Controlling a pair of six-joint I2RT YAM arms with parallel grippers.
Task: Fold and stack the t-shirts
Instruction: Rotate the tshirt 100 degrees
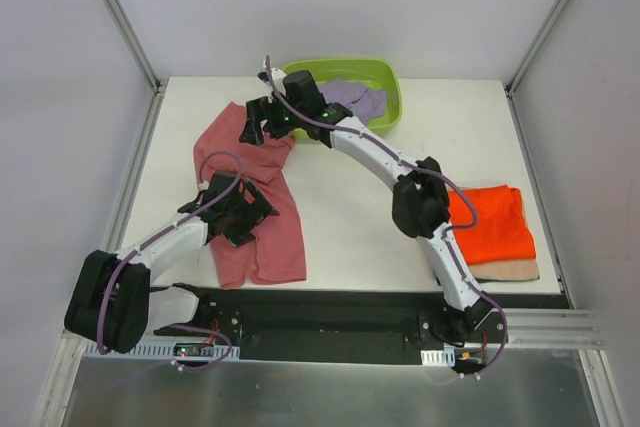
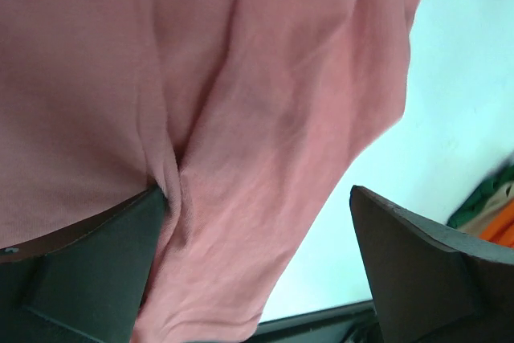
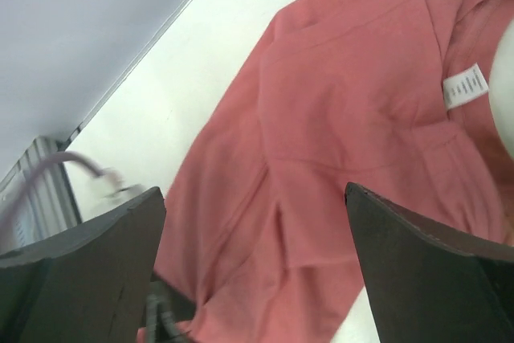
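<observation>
The dusty salmon-red t-shirt (image 1: 262,232) lies rumpled and unfolded on the left half of the table. My left gripper (image 1: 247,213) hovers over its middle, open. In the left wrist view (image 2: 257,267) the cloth (image 2: 241,118) bunches in a crease against the left finger (image 2: 88,271). My right gripper (image 1: 262,123) is open over the shirt's far collar end. In the right wrist view (image 3: 255,267) the shirt (image 3: 337,142) shows a white neck label (image 3: 466,86). A folded bright orange t-shirt (image 1: 490,222) lies on a tan one (image 1: 510,270) at the right. A lavender one (image 1: 356,98) lies in the tub.
The lime-green plastic tub (image 1: 392,97) stands at the far middle edge, just behind my right wrist. Metal frame posts rise at the table's far corners. The left arm's purple cable (image 3: 84,168) shows in the right wrist view.
</observation>
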